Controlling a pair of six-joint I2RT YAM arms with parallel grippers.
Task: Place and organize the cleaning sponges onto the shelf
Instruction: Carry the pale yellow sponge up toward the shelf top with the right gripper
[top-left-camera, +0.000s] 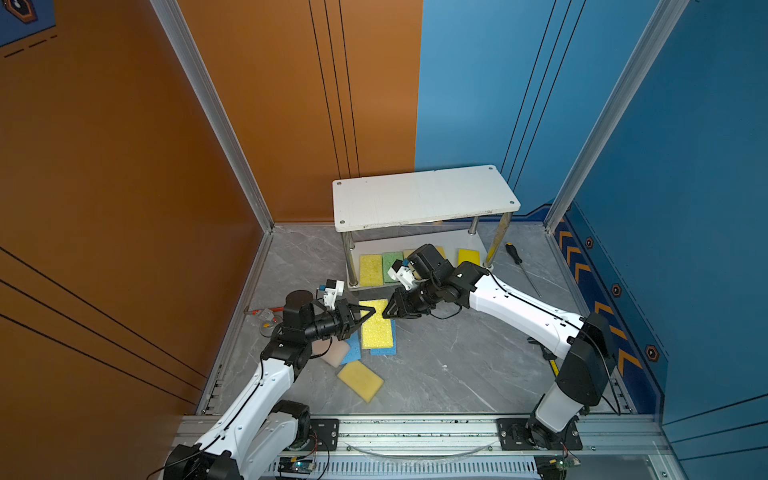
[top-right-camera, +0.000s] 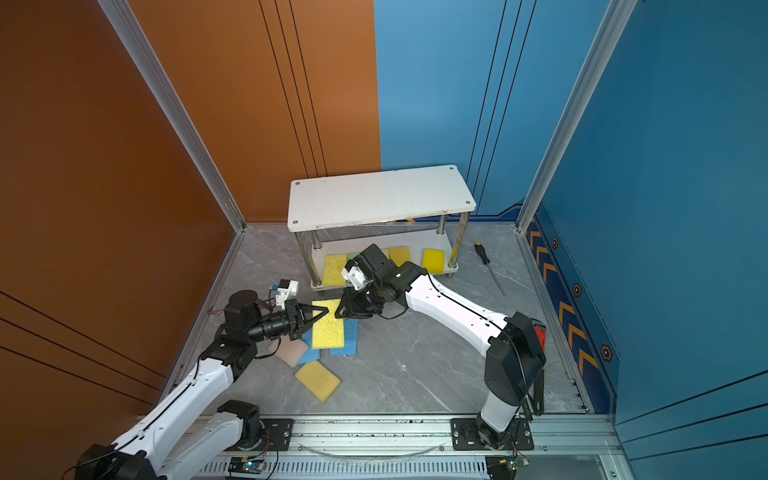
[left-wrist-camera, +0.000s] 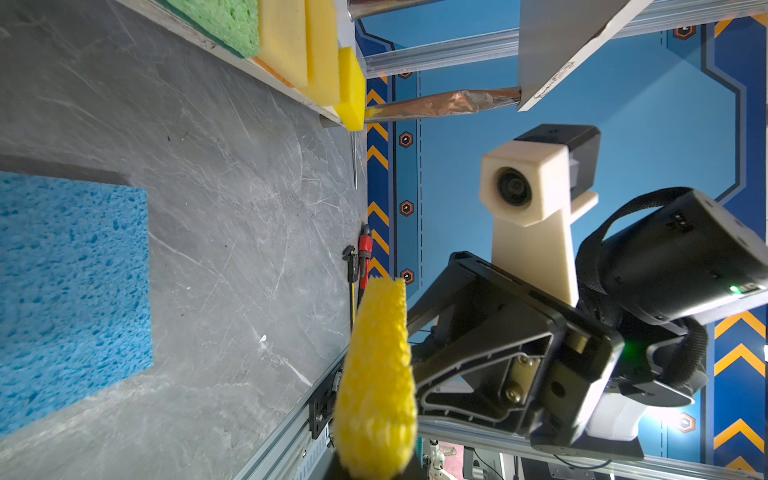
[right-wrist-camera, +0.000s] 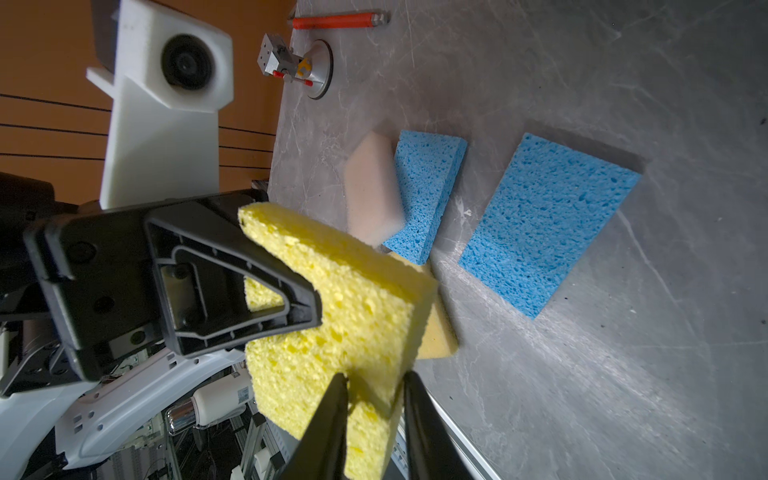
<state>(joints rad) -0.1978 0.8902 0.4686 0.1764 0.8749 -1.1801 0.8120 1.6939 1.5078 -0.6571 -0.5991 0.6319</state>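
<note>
A yellow sponge (top-left-camera: 376, 330) (right-wrist-camera: 345, 299) hangs level above the floor between my two grippers. My left gripper (top-left-camera: 369, 311) (left-wrist-camera: 374, 467) is shut on one end of it. My right gripper (top-left-camera: 388, 309) (right-wrist-camera: 374, 376) straddles the opposite corner with its jaws parted, and a pinch dent shows between them. Below lie two blue sponges (right-wrist-camera: 424, 187) (right-wrist-camera: 544, 220), a whitish-pink sponge (right-wrist-camera: 372, 187) and a duller yellow sponge (top-left-camera: 360, 380). The shelf (top-left-camera: 424, 195) stands behind, its top board bare. Its lower board holds a yellow sponge (top-left-camera: 370, 270), a green sponge (top-left-camera: 392, 266) and three more yellowish sponges.
A screwdriver (top-left-camera: 521, 266) lies on the floor right of the shelf. A small metal fixture (top-left-camera: 266, 320) and a red-handled tool (right-wrist-camera: 336, 20) sit by the left wall. Red pliers (top-right-camera: 540, 332) lie behind the right arm. A metal rail (top-left-camera: 415, 432) borders the front.
</note>
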